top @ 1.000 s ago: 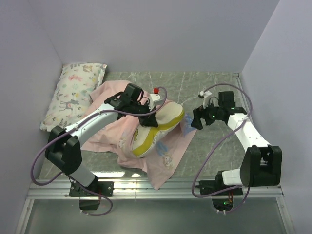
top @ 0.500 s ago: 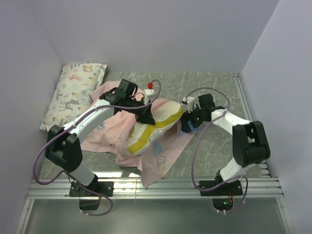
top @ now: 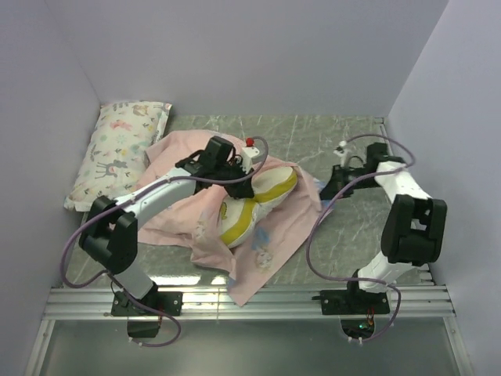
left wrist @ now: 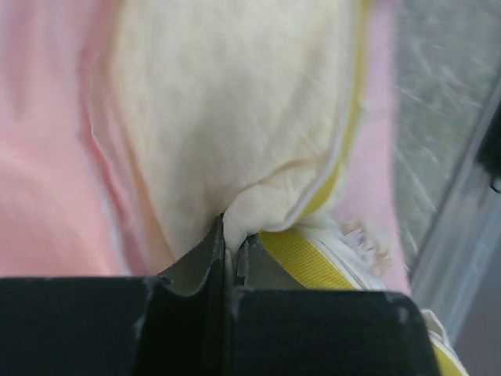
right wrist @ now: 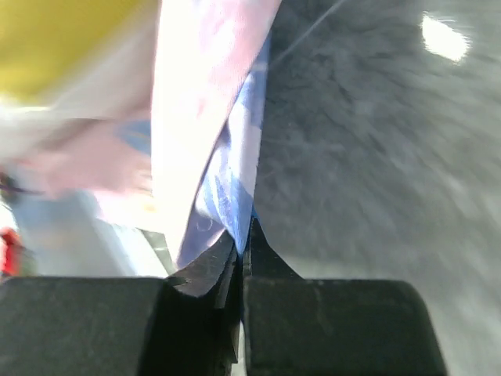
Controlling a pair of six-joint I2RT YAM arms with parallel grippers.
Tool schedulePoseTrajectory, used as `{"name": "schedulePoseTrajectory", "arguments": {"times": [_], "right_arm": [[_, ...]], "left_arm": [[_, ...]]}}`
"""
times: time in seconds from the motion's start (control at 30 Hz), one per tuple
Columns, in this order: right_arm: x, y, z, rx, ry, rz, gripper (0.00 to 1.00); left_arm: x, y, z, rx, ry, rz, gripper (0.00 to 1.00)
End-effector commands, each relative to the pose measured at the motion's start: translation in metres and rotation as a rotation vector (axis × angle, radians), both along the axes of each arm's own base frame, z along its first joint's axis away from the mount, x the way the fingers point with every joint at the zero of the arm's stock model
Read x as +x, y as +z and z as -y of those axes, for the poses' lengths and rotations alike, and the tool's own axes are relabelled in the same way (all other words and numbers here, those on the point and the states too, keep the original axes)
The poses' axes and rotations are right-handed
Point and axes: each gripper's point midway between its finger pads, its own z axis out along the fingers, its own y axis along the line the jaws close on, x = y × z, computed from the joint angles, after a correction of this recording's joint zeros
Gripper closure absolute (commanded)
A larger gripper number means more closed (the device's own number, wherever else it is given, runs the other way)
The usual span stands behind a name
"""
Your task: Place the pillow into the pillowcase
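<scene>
The cream pillow [top: 262, 196] with its yellow side band lies bent on the pale pink pillowcase [top: 270, 243] at the table's middle. My left gripper [top: 239, 186] is shut on a pinch of the pillow's cream middle, the yellow band [left wrist: 301, 262] just to its right. My right gripper [top: 325, 186] is shut on the pillowcase's right edge, where pink and blue fabric [right wrist: 227, 184] runs into the closed jaws. That edge is pulled taut to the right, off the pillow. Pink cloth [left wrist: 47, 180] fills the left of the left wrist view.
A white pillow with animal and flower print [top: 117, 149] lies at the back left against the wall. Grey marbled table [top: 352, 235] shows to the right and behind. A metal rail [top: 258, 298] runs along the near edge. Walls close in on three sides.
My right gripper went in to the pillowcase's right edge, shut on it and pulled it rightward. The left arm shifted slightly with the pillow, which now stands more folded.
</scene>
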Motion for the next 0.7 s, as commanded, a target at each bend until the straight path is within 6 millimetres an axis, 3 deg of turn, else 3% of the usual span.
{"name": "schedulePoseTrajectory", "arguments": {"times": [0.0, 0.1, 0.17, 0.27, 0.3, 0.37, 0.4, 0.47, 0.5, 0.57, 0.6, 0.67], "right_arm": [[-0.039, 0.074, 0.016, 0.212, -0.027, -0.030, 1.00], [-0.050, 0.074, 0.027, 0.244, -0.050, -0.096, 1.00], [-0.045, 0.062, 0.041, 0.252, -0.111, -0.154, 1.00], [-0.034, 0.036, 0.047, 0.227, -0.173, -0.219, 1.00], [-0.027, 0.028, 0.048, 0.218, -0.184, -0.206, 1.00], [-0.028, 0.017, 0.042, 0.222, -0.195, -0.269, 1.00], [-0.025, 0.014, 0.041, 0.224, -0.198, -0.262, 1.00], [-0.024, 0.013, 0.037, 0.239, -0.206, -0.282, 1.00], [-0.023, 0.013, 0.033, 0.236, -0.195, -0.276, 1.00], [-0.023, 0.015, 0.029, 0.242, -0.191, -0.279, 1.00], [-0.024, 0.017, 0.025, 0.243, -0.178, -0.278, 1.00], [-0.026, 0.019, 0.021, 0.240, -0.168, -0.275, 1.00]], "left_arm": [[0.063, -0.063, -0.052, 0.268, 0.371, 0.072, 1.00], [0.069, -0.087, -0.067, 0.354, 0.434, 0.079, 1.00], [0.064, -0.097, -0.067, 0.389, 0.408, 0.072, 0.96], [0.046, -0.091, -0.051, 0.334, 0.311, 0.031, 0.74], [0.039, -0.070, -0.044, 0.270, 0.264, 0.051, 0.60], [0.010, -0.038, -0.017, 0.117, 0.105, 0.032, 0.47], [0.003, -0.003, -0.009, 0.031, 0.068, 0.097, 0.33], [-0.016, 0.030, 0.009, -0.079, -0.030, 0.123, 0.25], [-0.020, 0.042, 0.014, -0.107, -0.040, 0.134, 0.13], [-0.022, 0.055, 0.031, -0.082, -0.051, 0.172, 0.08], [-0.022, 0.044, 0.038, -0.039, -0.062, 0.162, 0.04], [-0.017, 0.045, 0.056, -0.012, -0.045, 0.218, 0.01]]}}
